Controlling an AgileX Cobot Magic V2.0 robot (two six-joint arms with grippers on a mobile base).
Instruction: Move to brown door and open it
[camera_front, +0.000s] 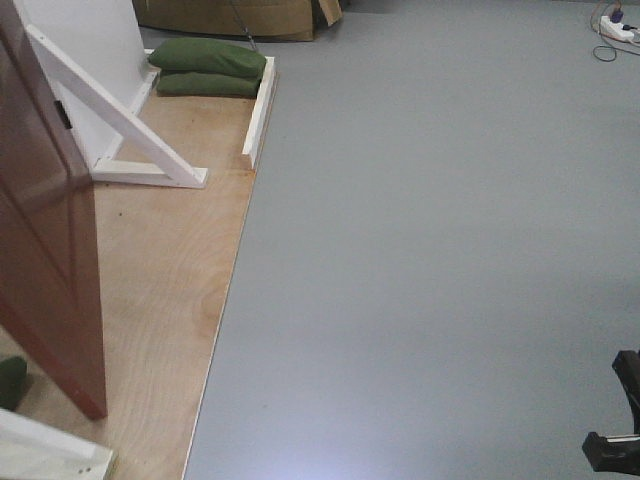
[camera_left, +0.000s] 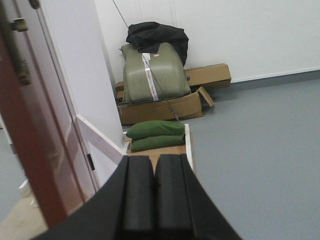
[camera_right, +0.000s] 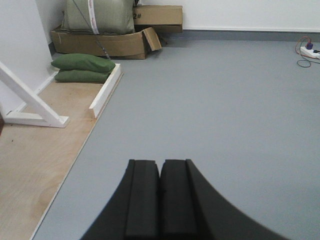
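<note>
A grey floor (camera_front: 430, 250) fills most of the front view, with a raised plywood platform (camera_front: 170, 290) along the left of the frame. The brown door (camera_front: 45, 230) stands at the far left edge, glossy and reddish, its lower corner over the plywood. In the left wrist view it fills the left side of the frame, with blurred brass fittings (camera_left: 20, 25) at the upper left. Beside it a white diagonal brace (camera_front: 110, 105) props a white wall panel (camera_left: 80, 65). Two green sandbags (camera_front: 208, 68) lie stacked at the platform's far end. Behind them a cardboard box (camera_left: 160, 107) holds a grey-green sack (camera_left: 152, 72) with a black cloth (camera_left: 157, 35) on top. A power strip (camera_right: 310, 50) lies at the upper right of the right wrist view.

The left tool (camera_left: 154, 185) is clenched, pads pressed together with nothing between them (near the door, not touching it). The right tool (camera_right: 160, 195) is likewise clenched and empty over the grey floor
</note>
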